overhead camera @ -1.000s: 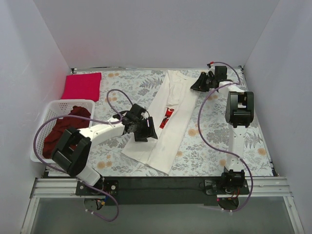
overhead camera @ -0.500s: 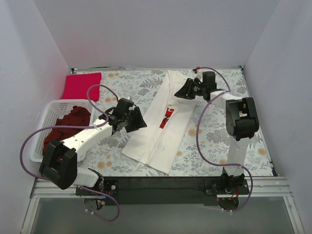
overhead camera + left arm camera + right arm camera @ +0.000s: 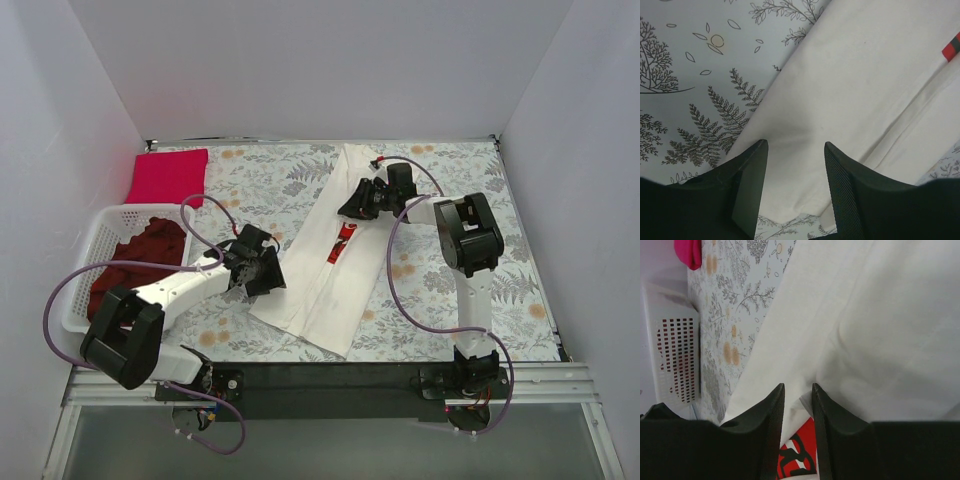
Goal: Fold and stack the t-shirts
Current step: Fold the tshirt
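Observation:
A long cream-white t-shirt [image 3: 322,292], folded into a lengthwise strip, lies diagonally on the table with its red print [image 3: 342,243] showing mid-strip. My left gripper [image 3: 268,285] hovers at the strip's lower left edge. Its jaws [image 3: 795,150] are open over the cream cloth [image 3: 855,75] and its corner. My right gripper [image 3: 348,210] sits on the strip's upper part. It is open narrowly [image 3: 797,387], with a cloth fold edge between its fingers just above the red print [image 3: 800,460]. A folded crimson-pink t-shirt [image 3: 168,175] lies at the back left. A maroon t-shirt [image 3: 135,262] fills the basket.
A white lattice basket [image 3: 112,214] stands at the left edge of the floral table cloth [image 3: 430,290]. White walls close in the left, back and right sides. Purple cables loop from both arms over the table.
My left gripper pulled back left off the strip and settled at its lower left edge, jaws narrowing a little. My right gripper swung from the strip's upper right edge onto its upper part.

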Available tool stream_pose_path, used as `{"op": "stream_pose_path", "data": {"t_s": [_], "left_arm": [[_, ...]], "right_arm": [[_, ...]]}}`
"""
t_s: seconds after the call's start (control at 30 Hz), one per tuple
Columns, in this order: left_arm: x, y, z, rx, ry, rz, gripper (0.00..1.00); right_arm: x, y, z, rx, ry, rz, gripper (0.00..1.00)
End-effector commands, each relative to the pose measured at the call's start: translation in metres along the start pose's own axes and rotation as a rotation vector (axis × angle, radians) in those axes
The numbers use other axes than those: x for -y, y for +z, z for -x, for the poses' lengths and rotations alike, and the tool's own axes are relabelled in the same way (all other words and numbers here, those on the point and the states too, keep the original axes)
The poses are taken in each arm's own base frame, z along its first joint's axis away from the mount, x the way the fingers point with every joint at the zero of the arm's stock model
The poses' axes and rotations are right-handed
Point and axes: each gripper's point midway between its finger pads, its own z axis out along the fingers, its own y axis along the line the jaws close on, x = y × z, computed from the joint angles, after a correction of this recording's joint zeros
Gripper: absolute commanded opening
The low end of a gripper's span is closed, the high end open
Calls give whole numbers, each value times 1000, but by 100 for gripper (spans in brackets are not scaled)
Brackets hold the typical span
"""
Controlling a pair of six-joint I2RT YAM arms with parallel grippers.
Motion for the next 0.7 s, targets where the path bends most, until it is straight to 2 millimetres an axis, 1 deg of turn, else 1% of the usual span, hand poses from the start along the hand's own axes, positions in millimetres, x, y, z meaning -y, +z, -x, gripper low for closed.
{"op": "stream_pose_path", "data": {"t_s": [0.0,0.03,0.07,0.13,0.17,0.2,0.27,0.3,0.37,0.4,0.43,0.47,0.5,0.57,0.6,0.67], "left_arm": [[-3,2,-15,-55,-22,-5,47],[0,3,-18,-72,-29,-23,47],[2,3,-23,-95,-37,-41,47],[4,1,-24,-101,-41,-56,47],[7,-1,-24,-102,-40,-65,47],[8,-5,-21,-89,-37,-74,47],[11,-9,-15,-72,-31,-73,47],[10,-12,-12,-57,-28,-67,47],[11,-15,-7,-42,-14,-59,48],[11,-15,-6,-40,-9,-57,47],[10,-13,-7,-46,-5,-53,47],[10,-12,-8,-55,-3,-51,47],[10,-9,-14,-85,-3,-56,47],[9,-4,-20,-113,-4,-58,47],[8,-3,-22,-123,-4,-57,47],[7,0,-28,-147,-6,-57,45]], "right_arm": [[15,5,-2,13,11,-14,36],[18,5,-6,5,16,-18,36],[22,2,-17,-12,27,-27,36],[22,-3,-22,-24,39,-23,36],[18,-6,-23,-29,40,-11,36],[7,-13,-19,-32,33,23,36],[-7,-21,-11,-23,14,54,36],[-19,-31,0,1,-9,74,36],[-26,-44,11,30,-30,80,36],[-29,-56,24,70,-43,75,36],[-24,-63,27,86,-44,59,36],[-25,-70,33,112,-57,49,36],[-11,-78,37,137,-40,11,36],[2,-85,39,152,-22,-12,36],[13,-92,43,167,-4,-29,36],[29,-96,41,176,22,-63,36]]}}
